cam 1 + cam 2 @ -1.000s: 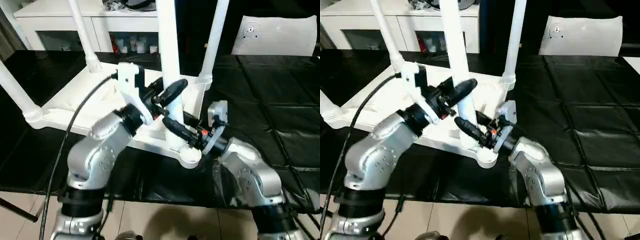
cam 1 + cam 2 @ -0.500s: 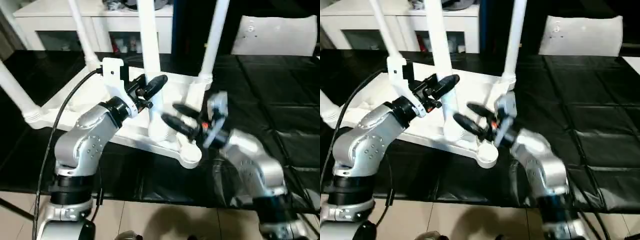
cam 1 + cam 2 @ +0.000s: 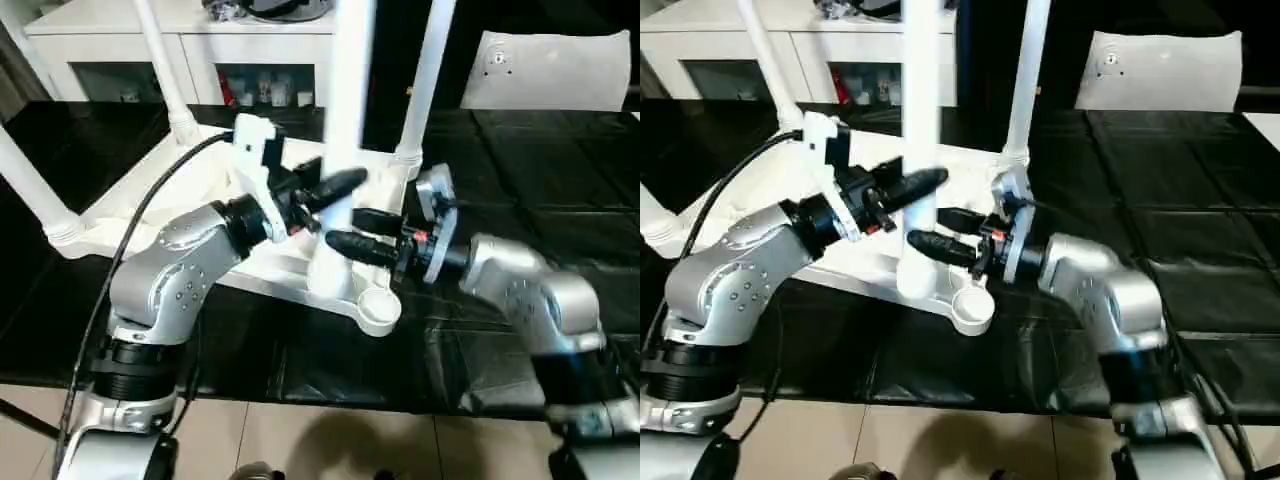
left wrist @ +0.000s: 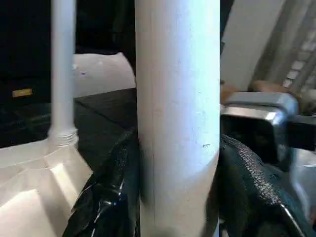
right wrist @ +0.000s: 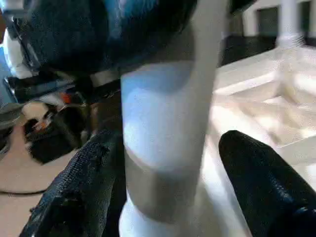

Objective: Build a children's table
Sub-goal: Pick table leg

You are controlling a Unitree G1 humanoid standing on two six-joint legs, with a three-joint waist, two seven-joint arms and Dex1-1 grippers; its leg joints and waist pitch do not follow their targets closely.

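Observation:
The children's table lies upside down: its white tabletop (image 3: 150, 210) rests on the black work table with three legs standing in corner sockets, at the back left (image 3: 165, 70), far left (image 3: 25, 180) and back right (image 3: 430, 80). A fourth leg (image 3: 345, 100) is upright in my left gripper (image 3: 340, 185), which is shut on it; both pads (image 4: 113, 197) press its sides. The leg's foot sits on the tabletop just beside the empty near-corner socket (image 3: 378, 308). My right gripper (image 3: 345, 228) is open, its fingers (image 5: 256, 187) straddling the same leg lower down with gaps on both sides.
A white glass-door cabinet (image 3: 200, 40) stands behind the work table, and a white panel (image 3: 545, 70) leans at the back right. The near corner socket sits close to the table's front edge, with tiled floor (image 3: 330, 440) below. A black cable (image 3: 140, 230) trails from my left arm.
My right gripper has let go of the leg and spread its fingers, its forearm now reaching in from the right. The left gripper swung the leg left, then back right, keeping it upright.

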